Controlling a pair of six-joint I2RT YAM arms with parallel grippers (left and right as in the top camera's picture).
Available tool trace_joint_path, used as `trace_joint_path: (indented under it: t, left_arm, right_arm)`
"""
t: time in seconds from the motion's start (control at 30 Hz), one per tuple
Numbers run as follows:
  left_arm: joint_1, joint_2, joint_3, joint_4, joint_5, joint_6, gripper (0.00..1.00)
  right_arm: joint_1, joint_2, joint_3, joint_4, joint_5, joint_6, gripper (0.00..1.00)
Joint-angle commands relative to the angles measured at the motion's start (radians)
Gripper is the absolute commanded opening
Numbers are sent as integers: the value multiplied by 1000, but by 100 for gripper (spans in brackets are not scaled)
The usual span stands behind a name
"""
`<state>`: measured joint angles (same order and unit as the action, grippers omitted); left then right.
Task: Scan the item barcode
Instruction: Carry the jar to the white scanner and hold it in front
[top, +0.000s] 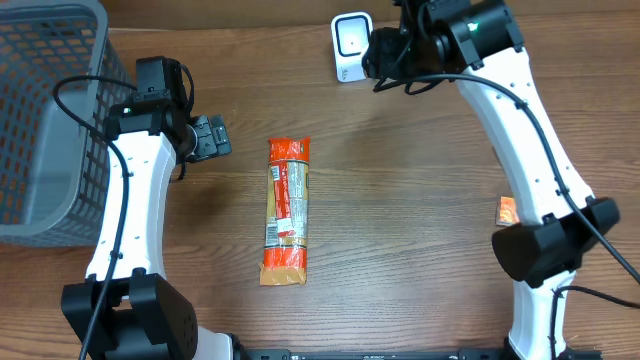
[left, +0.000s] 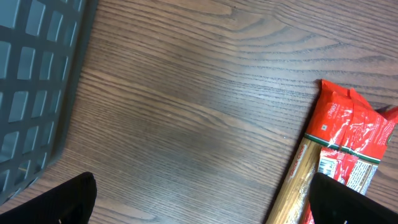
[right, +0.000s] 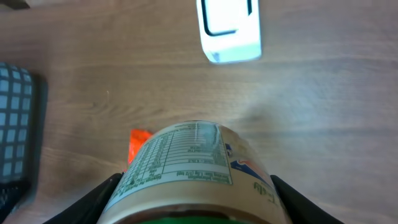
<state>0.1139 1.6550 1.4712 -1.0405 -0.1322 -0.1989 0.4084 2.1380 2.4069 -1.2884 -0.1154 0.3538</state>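
My right gripper (right: 196, 200) is shut on a round beige-labelled jar (right: 193, 163). The jar's nutrition table faces the wrist camera and no barcode shows. The white scanner (right: 229, 28) stands just ahead of the jar on the table. In the overhead view the scanner (top: 350, 45) is at the back, with my right gripper (top: 383, 58) close to its right side and the jar hidden under the arm. My left gripper (top: 214, 137) hangs open over bare wood with nothing between its fingers (left: 62, 200).
A long red and orange pasta packet (top: 287, 210) lies mid-table; its end (left: 342, 149) is beside my left gripper's right finger. A grey mesh basket (top: 45, 110) fills the left edge. A small orange item (top: 507, 210) lies at the right.
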Motion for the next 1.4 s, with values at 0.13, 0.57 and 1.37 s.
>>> trace_joint_path:
  t: [0.13, 0.57, 1.37]
  left_arm:
    - [4, 1, -6, 1, -5, 9, 100]
    - [5, 1, -6, 1, -5, 9, 100]
    - [5, 1, -6, 1, -6, 9, 100]
  right_arm:
    - [8, 159, 21, 212, 103, -23, 26]
    - [8, 344, 21, 630, 213, -75, 24]
    - [4, 491, 11, 1118, 285, -75, 25]
